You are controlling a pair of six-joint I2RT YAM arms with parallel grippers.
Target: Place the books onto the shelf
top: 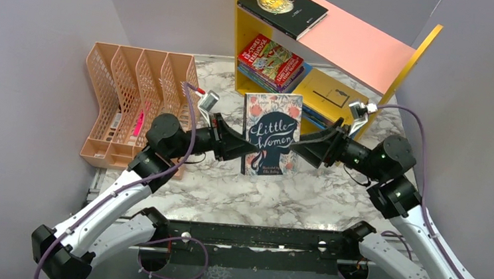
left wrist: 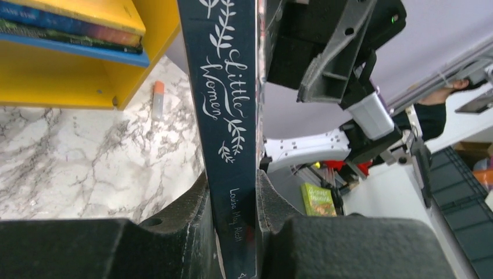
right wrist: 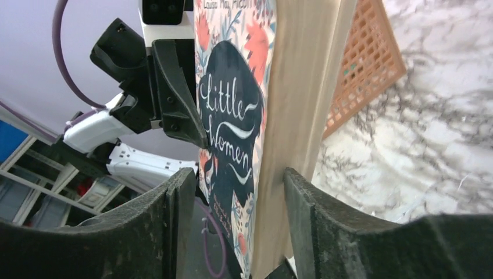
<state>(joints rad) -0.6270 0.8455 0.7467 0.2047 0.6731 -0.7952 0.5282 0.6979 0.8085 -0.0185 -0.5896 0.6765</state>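
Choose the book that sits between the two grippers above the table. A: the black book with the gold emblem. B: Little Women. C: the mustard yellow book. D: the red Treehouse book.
B: the Little Women book, its title plain on the floral cover in the top view, spans the gap between the left gripper and the right gripper.

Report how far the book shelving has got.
Done: a black book lies on the pink top board of the shelf, and a stack plus a yellow book sit on its lower board. In hand: Little Women is up off the table, the left claw clamped on its spine, the right claw with jaws loose around its page edge. Left: shelve that book; I see no others waiting.
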